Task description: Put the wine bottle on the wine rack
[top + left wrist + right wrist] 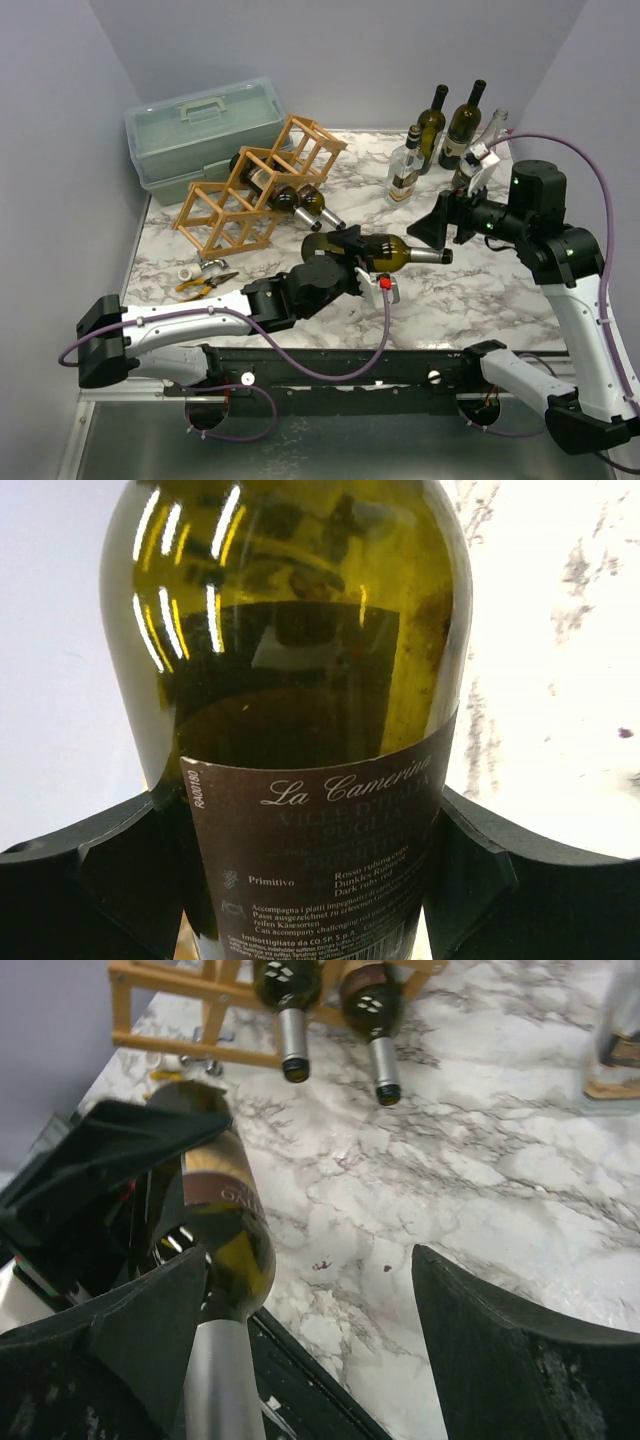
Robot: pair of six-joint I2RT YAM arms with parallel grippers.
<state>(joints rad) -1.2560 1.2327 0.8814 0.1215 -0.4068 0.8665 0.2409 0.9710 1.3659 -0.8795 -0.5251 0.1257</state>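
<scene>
Gripping the dark green glass wine bottle [400, 250] round its body, the left pincer [348, 246] held it level in the air above the white marble-patterned bench [480, 290], neck pointing toward the right arm. In the left wrist view its black fingers [90, 880] pressed on either side of the glass. The right pincer [440, 228] stood open at the neck end. Its wrist view showed the jaws wide apart with the foil-covered neck just beside one finger; whether they touched could not be told. The light-brown wooden lattice wine rack [225, 215] sat well apart from the bottle, toward the far left of the bench, with two dark bottles [300, 203] lying in its cells.

One pincer alone carried smooth glass, so the likeliest trouble was the bottle slipping or tipping neck-down. On the swing toward the rack, the neck might also catch the open right finger. A misaligned approach could knock the thin slats or the protruding necks and shove the rack.

The dark brown paper label [320, 870] read "La Camerina" in white script. "Puglia" and "Primitivo" showed fainter beneath it, and the smaller lines were too fine to read.
</scene>
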